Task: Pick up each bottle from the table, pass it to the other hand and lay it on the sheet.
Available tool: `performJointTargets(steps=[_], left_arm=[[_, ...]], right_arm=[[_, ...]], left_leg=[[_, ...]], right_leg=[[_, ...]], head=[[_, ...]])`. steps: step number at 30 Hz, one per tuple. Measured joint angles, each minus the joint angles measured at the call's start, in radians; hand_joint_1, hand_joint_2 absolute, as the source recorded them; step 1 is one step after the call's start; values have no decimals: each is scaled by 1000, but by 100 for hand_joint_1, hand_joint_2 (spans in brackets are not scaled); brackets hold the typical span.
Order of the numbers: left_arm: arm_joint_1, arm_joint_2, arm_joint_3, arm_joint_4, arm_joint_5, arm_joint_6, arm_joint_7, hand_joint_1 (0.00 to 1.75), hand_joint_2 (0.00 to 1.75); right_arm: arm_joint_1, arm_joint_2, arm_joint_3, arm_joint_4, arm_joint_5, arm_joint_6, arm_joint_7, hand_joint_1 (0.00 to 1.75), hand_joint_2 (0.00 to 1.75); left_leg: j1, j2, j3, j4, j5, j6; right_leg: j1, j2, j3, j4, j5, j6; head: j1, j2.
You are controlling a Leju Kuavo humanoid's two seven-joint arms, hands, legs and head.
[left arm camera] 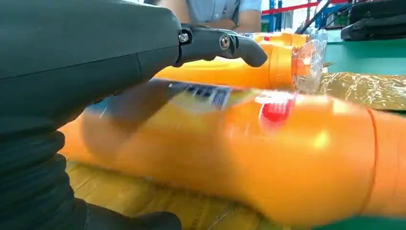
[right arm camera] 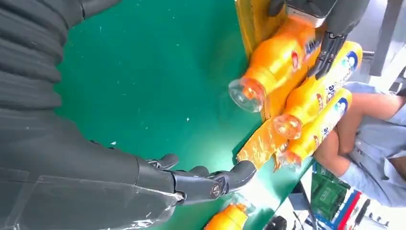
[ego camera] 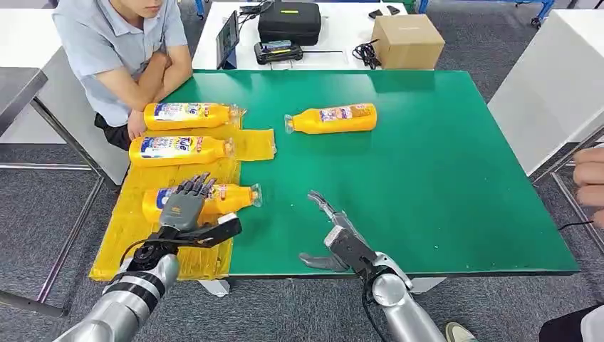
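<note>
Left hand (ego camera: 186, 204) open over bottle (ego camera: 231, 197), right hand (ego camera: 335, 235) open

Glossy orange plastic bottles (ego camera: 199, 200); crinkled shiny yellow film sheet (ego camera: 128, 239); matt green tabletop (ego camera: 441, 185).
</note>
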Motion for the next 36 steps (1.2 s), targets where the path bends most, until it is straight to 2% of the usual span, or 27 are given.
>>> performJointTargets(steps=[2,13,28,33,36], left_arm=[[-28,-6,34,63,46,-19,-49,0,175],[-20,-19,49,63,73,-5,-91,0,175],[154,-32,-33,-243,116,-143,-88,0,175],[270,-25,-74,-427,113,-141,-58,0,175],[315,-22,-87,-500,73,-84,-42,0,175]], right_arm=[[-1,-2,0,0,-6,0,0,0,175],[0,-5,0,1,-2,-11,0,0,175],[35,-11,-21,-14,32,-36,4,0,175],[64,-11,-38,-45,50,-53,4,0,175],[72,-11,-47,-55,59,-56,4,0,175]], left_leg=[[0,0,5,0,0,0],[0,0,7,0,0,0],[0,0,3,0,0,0],[0,0,-1,0,0,0],[0,0,-3,0,0,0]], right_leg=[[0,0,5,0,0,0],[0,0,7,0,0,0],[0,0,3,0,0,0],[0,0,-1,0,0,0],[0,1,-3,0,0,0]], head=[[0,0],[0,0],[0,0],[0,0],[0,0]])
